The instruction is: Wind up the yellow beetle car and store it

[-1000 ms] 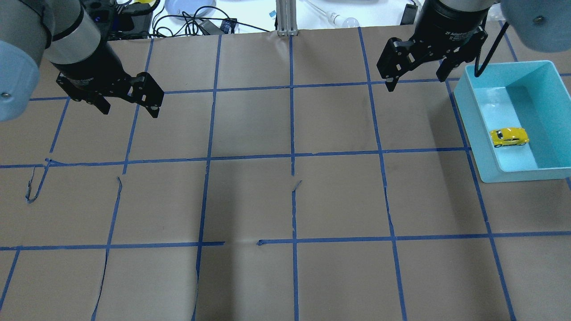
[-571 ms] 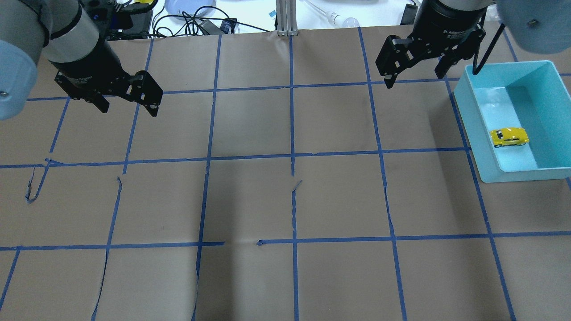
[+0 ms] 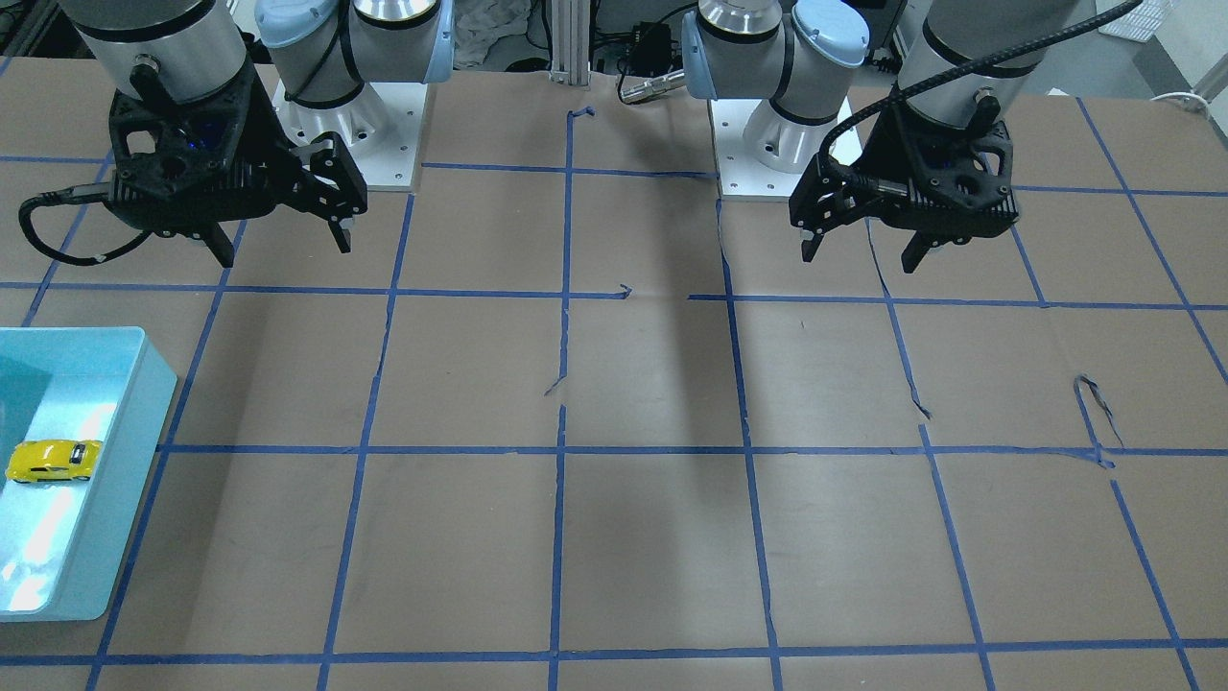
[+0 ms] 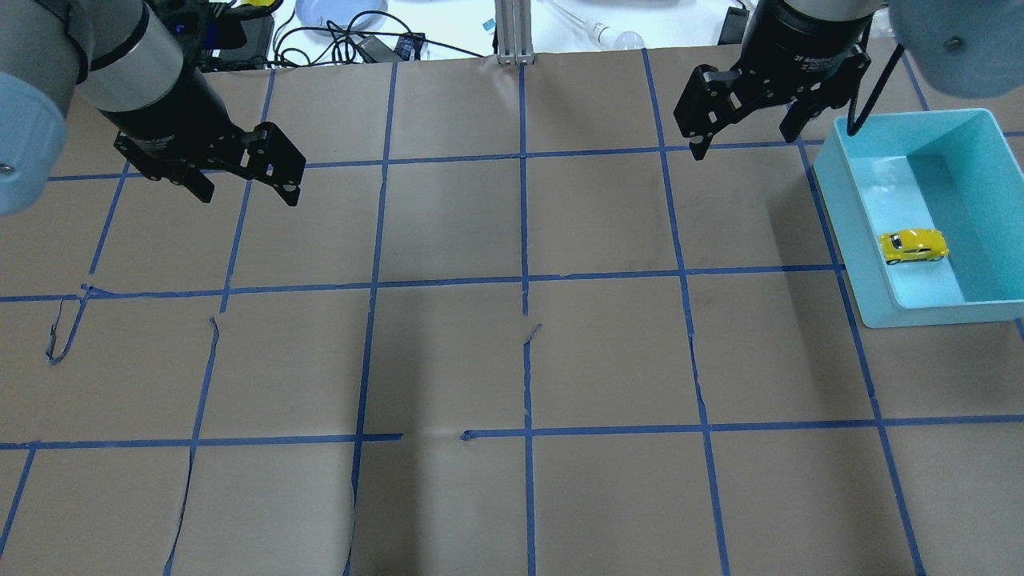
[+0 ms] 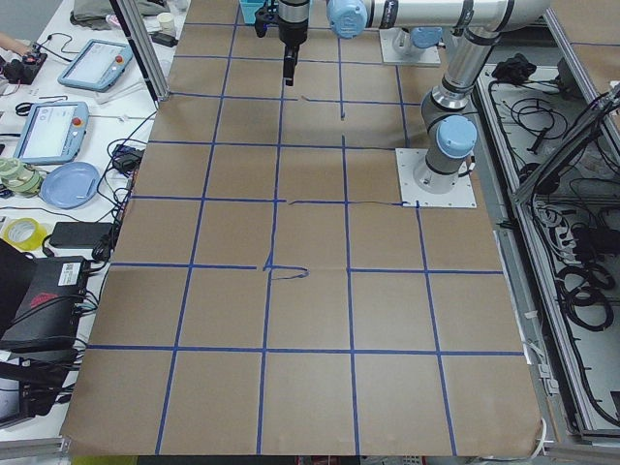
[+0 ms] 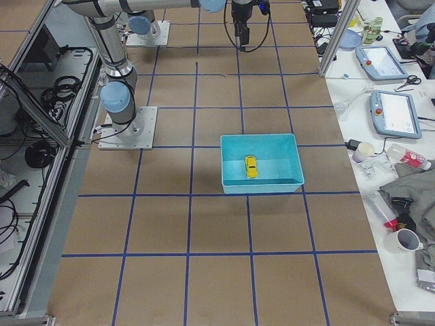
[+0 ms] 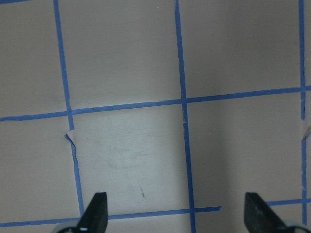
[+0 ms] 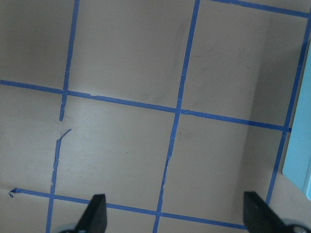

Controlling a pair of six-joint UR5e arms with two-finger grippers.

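Observation:
The yellow beetle car [image 4: 914, 246] lies on its wheels inside a teal bin [image 4: 842, 216] at the table's right side. It also shows in the front view [image 3: 53, 461] and the right side view [image 6: 250, 166]. My right gripper [image 4: 746, 144] is open and empty, raised above the table just left of the bin's far corner. It also shows in the front view [image 3: 285, 251]. My left gripper [image 4: 250, 192] is open and empty over the far left of the table, and also shows in the front view [image 3: 859, 257]. Both wrist views show only brown paper between open fingers.
The table is covered in brown paper with a blue tape grid, torn in places. An aluminium post [image 4: 512, 32] stands at the far edge, with cables, a blue plate [image 4: 340, 12] and a bulb behind it. The bin's edge [image 8: 299, 160] shows in the right wrist view.
My left gripper has shifted slightly to the right. My right gripper has barely moved. The car has not moved.

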